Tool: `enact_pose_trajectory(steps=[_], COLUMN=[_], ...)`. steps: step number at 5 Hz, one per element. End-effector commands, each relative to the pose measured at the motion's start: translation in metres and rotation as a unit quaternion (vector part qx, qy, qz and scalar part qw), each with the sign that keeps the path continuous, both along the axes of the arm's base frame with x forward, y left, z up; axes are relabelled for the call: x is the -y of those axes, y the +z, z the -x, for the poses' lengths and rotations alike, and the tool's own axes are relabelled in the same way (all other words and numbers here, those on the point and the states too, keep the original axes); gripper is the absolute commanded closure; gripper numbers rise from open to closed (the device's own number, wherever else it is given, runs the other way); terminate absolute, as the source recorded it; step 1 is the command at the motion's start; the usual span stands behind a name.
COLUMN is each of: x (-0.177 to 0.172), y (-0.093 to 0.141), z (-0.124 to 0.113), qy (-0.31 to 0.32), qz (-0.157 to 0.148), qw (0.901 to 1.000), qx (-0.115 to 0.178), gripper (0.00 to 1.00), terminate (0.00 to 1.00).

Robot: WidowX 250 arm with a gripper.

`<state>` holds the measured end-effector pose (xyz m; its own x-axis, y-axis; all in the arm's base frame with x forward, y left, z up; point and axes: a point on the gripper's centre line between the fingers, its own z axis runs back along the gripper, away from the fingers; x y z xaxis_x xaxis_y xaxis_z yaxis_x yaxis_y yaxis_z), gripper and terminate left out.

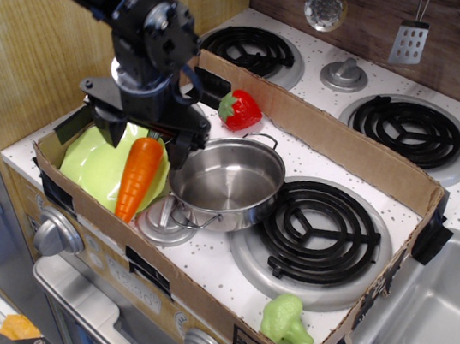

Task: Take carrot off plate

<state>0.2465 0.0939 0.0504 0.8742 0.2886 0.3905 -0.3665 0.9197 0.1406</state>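
The plate (97,161) is seen at the left of the frame, inside the cardboard box (362,157), just beside the steel pot (227,180). The carrot (138,177) is laid on the plate's right part, its long axis nearly vertical in the frame, stem upward. The gripper (144,135) is held spread just above the stem end, so the carrot lies directly below it, toward the bottom of the frame.

no readable text, no labels, no brands, no numbers anywhere
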Motion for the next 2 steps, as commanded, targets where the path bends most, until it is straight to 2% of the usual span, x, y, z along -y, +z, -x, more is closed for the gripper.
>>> enact_pose_trajectory(steps=[1,2], x=[-0.0120,-0.0146], y=[0.0011,-0.0039], z=[0.0016,0.0029], qy=[-0.008,-0.007], qz=[-0.021,-0.023], qw=[0.9996,0.9994], qx=[0.015,0.023], gripper=[0.00,0.00], terminate=[0.00,0.00])
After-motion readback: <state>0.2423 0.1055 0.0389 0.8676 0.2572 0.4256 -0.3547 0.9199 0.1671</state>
